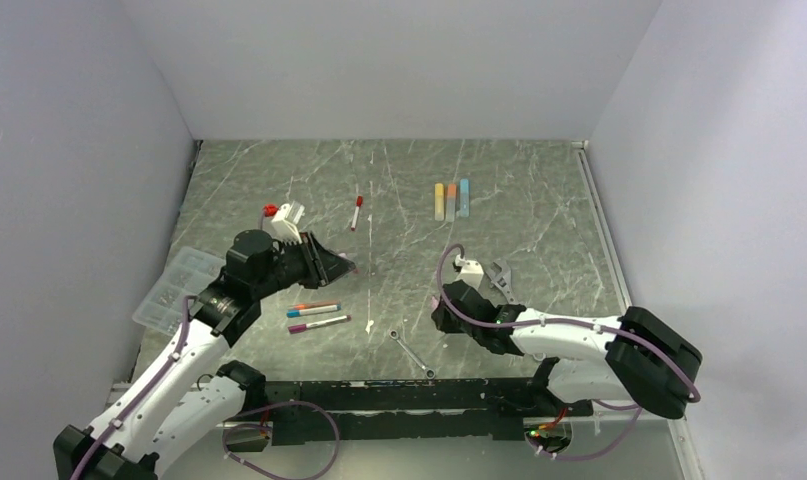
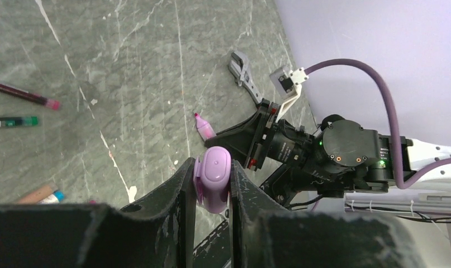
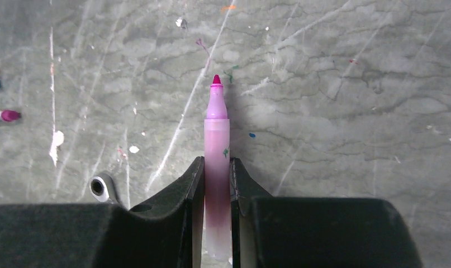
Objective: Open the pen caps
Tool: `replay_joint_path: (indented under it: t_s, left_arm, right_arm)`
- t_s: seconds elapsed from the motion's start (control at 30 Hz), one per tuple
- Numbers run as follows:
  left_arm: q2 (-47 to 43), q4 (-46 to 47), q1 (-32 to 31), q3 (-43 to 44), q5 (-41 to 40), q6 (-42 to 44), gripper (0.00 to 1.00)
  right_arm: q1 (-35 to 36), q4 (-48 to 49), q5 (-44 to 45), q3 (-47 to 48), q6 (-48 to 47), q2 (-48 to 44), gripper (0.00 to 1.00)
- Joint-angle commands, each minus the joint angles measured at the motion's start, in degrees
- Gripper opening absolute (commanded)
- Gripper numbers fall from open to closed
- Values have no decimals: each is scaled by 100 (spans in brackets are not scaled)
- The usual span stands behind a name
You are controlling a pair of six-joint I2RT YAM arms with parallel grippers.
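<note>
My left gripper point(image 2: 212, 167) is shut on a lilac pen cap point(image 2: 214, 180), held clear of the table. My right gripper point(image 3: 216, 164) is shut on the body of a pink highlighter point(image 3: 217, 142). Its magenta tip point(image 3: 216, 80) is bare and points away over the marble. In the left wrist view that highlighter tip point(image 2: 203, 127) sticks out of the right gripper point(image 2: 234, 137), a short way from the cap. From above, the left gripper point(image 1: 337, 262) sits mid-left and the right gripper point(image 1: 439, 318) lower, to its right.
Three thin markers point(image 1: 314, 314) lie near the left arm, and a red-capped marker point(image 1: 357, 212) lies farther back. Three pastel highlighters point(image 1: 451, 200) lie side by side at the back. A silver wrench point(image 1: 411, 352) lies near the front edge, an adjustable wrench point(image 1: 499, 278) by the right wrist, a clear box point(image 1: 179, 288) at left.
</note>
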Motion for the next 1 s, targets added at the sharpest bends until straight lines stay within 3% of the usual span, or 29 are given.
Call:
replay_joint_path:
  t_s: [0.0,0.17,0.33,0.47,0.57,0.63,0.87,0.97]
  left_arm:
    - [106,252,-22,-89,86,-142,0]
    - [253,181,-24,-74,-15,-123,0]
    - [438,-245,-30,143,-375,26,0]
    - [680,-1733,-29,919,-1680,193,0]
    - [1137,-3025,22,1621,-3223,231,0]
    - [1585,-3165,321,1831,-3565,510,0]
    - [3477,-3083,2219,2391,-3096,855,0]
    - [4179,-3001,2741,2720,-2870,814,0]
  right_arm:
    - [30,201,-26,-62,548,190,7]
    - [30,-143,7,-91,763,23,37]
    - [27,-561,65,28,865,-323,58]
    - [30,-1005,167,299,741,-940,69]
    - [30,-1072,167,428,467,-1542,72]
    - [30,-1020,140,476,225,-1756,73]
    - [30,-792,-40,540,-123,-1831,73]
    - [30,-691,-169,480,-143,-1906,73]
